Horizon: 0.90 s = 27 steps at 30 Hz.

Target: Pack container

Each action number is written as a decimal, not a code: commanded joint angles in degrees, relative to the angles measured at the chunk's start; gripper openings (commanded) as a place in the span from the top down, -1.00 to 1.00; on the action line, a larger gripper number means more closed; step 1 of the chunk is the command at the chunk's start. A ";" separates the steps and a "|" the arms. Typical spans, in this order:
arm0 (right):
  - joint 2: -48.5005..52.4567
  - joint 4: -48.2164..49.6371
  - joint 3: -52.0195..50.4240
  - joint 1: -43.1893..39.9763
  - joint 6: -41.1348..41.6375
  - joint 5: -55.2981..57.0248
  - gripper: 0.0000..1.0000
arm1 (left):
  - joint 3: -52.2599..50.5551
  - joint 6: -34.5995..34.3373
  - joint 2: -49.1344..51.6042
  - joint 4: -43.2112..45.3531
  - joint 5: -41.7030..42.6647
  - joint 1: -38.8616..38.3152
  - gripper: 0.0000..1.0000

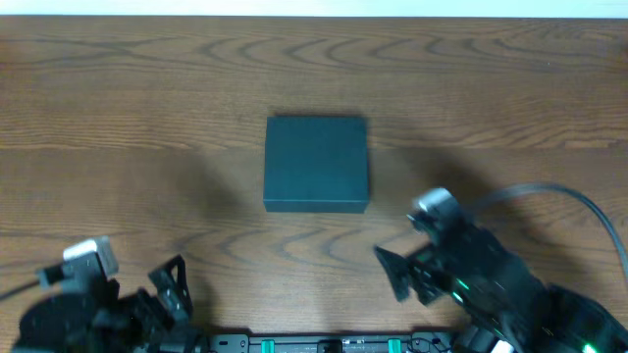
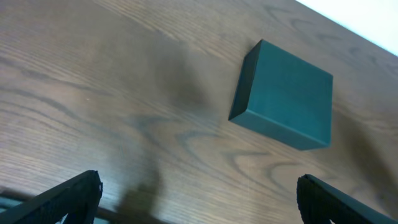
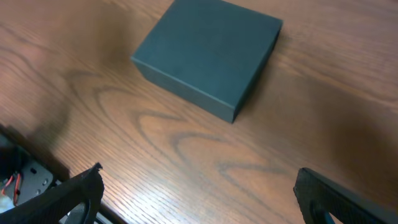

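Grained wood table (image 1: 118,118) bears matte boxy container (image 1: 316,163); left claw (image 2: 198,180), right claw (image 3: 198,174) released.

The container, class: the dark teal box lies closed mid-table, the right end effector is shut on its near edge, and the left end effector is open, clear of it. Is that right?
No. The right end effector is not shut on the container: the right wrist view shows it open, with bare table between it and the box. The rest holds.
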 commanded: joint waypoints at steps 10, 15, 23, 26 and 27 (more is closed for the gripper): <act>-20.02 1.14 -12.17 0.81 -0.20 1.68 -0.99 | -12.11 3.98 -13.27 1.70 0.85 0.04 -0.97; -20.02 1.14 -12.24 0.81 -0.20 1.64 -0.98 | -12.87 3.93 -13.49 1.95 1.03 0.04 -0.97; -20.02 0.70 -12.24 0.81 -0.20 1.64 -0.99 | -12.87 3.93 -13.49 1.92 1.05 0.04 -0.97; -20.02 0.70 -12.24 0.81 -0.20 1.64 -0.98 | -12.87 3.93 -13.49 1.92 1.03 0.04 -0.97; -20.02 0.70 -12.24 0.81 -0.20 1.64 -0.99 | -12.87 3.91 -13.49 1.92 1.03 0.04 -0.97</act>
